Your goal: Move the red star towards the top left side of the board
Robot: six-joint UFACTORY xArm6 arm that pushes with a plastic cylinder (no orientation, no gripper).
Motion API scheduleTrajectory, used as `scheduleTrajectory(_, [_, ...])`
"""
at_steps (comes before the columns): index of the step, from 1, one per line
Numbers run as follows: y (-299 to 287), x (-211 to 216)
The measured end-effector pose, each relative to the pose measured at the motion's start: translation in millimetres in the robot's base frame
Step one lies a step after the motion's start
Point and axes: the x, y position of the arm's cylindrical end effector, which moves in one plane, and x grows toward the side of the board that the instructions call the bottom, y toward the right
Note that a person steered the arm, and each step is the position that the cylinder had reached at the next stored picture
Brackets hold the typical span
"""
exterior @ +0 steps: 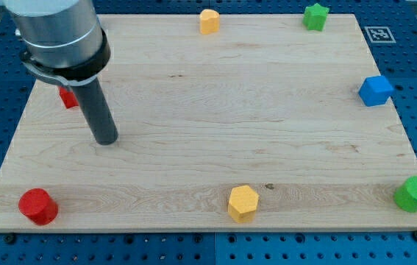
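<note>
My tip point(106, 141) just below-right of half-hidden red star point(68, 98)

red star point(68, 98), blue cube point(376, 90), green cylinder point(414, 193), pale wood board point(230, 125)

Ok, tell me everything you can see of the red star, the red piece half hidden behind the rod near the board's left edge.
Only a small part of the red star shows: a red sliver, matte like the other blocks, peeking out on the view's left of the dark rod, which covers the rest, so its points and full outline cannot be made out. It lies flat on the wooden board, near the left edge in the upper half. My tip sits lower and to the view's right of it; whether the rod touches it cannot be told.
</note>
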Motion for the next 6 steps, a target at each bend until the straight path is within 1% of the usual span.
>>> scheduleTrajectory(1, [-36, -20])
scheduleTrajectory(3, [-116, -37])
scheduleTrajectory(4, [-136, -69])
scheduleTrajectory(5, [-121, -80])
scheduleTrajectory(6, [-95, -65])
